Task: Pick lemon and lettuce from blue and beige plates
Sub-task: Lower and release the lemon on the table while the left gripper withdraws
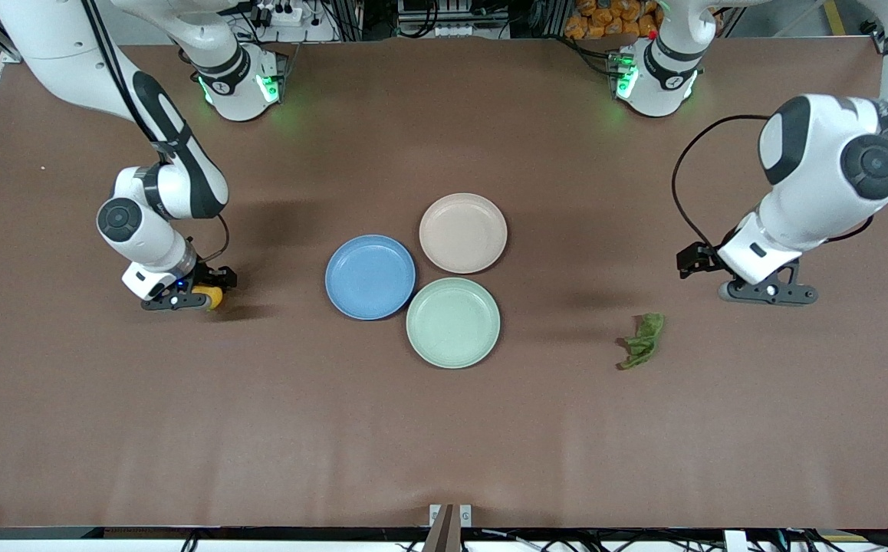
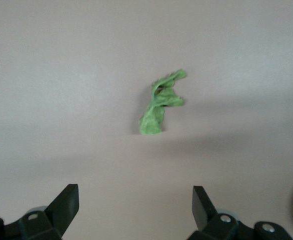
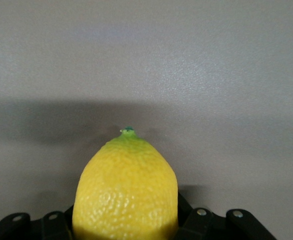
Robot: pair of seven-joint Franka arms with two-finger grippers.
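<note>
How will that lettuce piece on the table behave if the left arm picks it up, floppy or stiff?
Probably floppy: the lettuce looks thin and crumpled, lying flat on the table, so it would likely droop. It seems light, so a nudge might just slide it. The left gripper, jaws open, hangs above it; a low pinch seems needed.
</note>
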